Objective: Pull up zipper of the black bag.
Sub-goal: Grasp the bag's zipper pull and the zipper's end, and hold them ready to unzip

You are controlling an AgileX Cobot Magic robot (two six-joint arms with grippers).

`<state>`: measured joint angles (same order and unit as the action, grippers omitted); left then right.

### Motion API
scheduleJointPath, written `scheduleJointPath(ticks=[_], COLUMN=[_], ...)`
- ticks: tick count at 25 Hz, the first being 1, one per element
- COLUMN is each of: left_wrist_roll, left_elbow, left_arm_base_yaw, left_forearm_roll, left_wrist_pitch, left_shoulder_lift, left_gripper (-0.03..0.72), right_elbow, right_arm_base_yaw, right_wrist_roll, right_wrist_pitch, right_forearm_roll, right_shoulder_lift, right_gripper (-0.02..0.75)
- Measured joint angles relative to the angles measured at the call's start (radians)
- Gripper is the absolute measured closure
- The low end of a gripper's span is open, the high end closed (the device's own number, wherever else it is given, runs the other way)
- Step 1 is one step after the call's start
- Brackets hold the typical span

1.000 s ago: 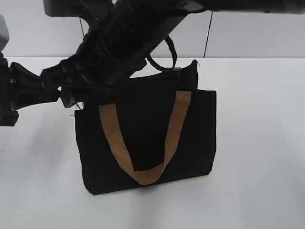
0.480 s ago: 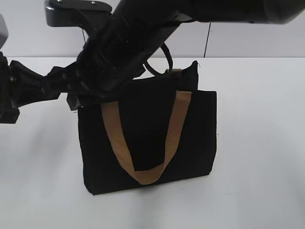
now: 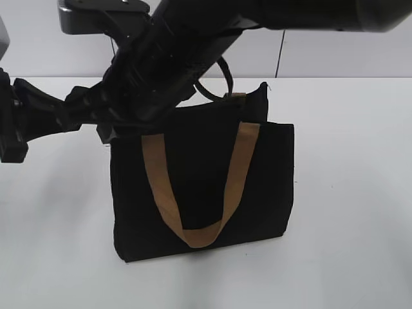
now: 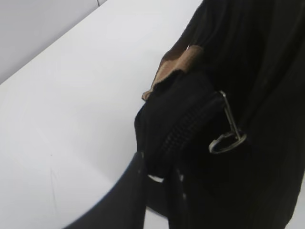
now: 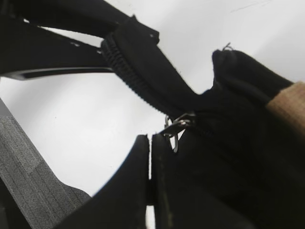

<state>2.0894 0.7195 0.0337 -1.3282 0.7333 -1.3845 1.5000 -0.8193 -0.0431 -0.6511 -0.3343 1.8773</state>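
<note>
Soft, floppy black bag (image 3: 203,193) — left gripper (image 4: 159,169) pinching its zip end, right gripper (image 5: 151,143) pressed together beside small slippery zipper (image 5: 175,128).

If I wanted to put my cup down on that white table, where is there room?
Right of the bag the table is bare to its edge, and so is the strip in front of the bag. The near left is also bare. It is crowded at the bag's upper left, where both arms meet over the zipper.

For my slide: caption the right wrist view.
Right gripper, fingers together, at the zipper of the black bag.
</note>
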Motion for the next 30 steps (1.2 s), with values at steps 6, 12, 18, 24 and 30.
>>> scheduleJointPath(ticks=[6, 12, 18, 24, 30], left_wrist_roll=[0.000, -0.007, -0.010, -0.010, -0.010], left_elbow=[0.000, 0.000, 0.000, 0.000, 0.000], left_arm_base_yaw=[0.000, 0.000, 0.000, 0.000, 0.000], left_forearm_roll=[0.048, 0.093, 0.095, 0.089, 0.050], left_wrist_pitch=[-0.021, -0.058, -0.070, -0.057, -0.028], left_shoulder_lift=[0.000, 0.001, 0.001, 0.002, 0.015], left_gripper=[0.614, 0.615, 0.615, 0.615, 0.615], right_elbow=[0.000, 0.000, 0.000, 0.000, 0.000], right_arm_base_yaw=[0.006, 0.044, 0.056, 0.056, 0.051], right_wrist_roll=[0.000, 0.000, 0.000, -0.054, -0.124], right_wrist_pitch=[-0.027, -0.084, -0.090, -0.090, -0.090], right_forearm_roll=[0.051, 0.061, 0.068, -0.022, -0.132], right_shoulder_lift=[-0.045, -0.075, -0.097, -0.097, -0.095], right_gripper=[0.738, 0.738, 0.738, 0.591, 0.455])
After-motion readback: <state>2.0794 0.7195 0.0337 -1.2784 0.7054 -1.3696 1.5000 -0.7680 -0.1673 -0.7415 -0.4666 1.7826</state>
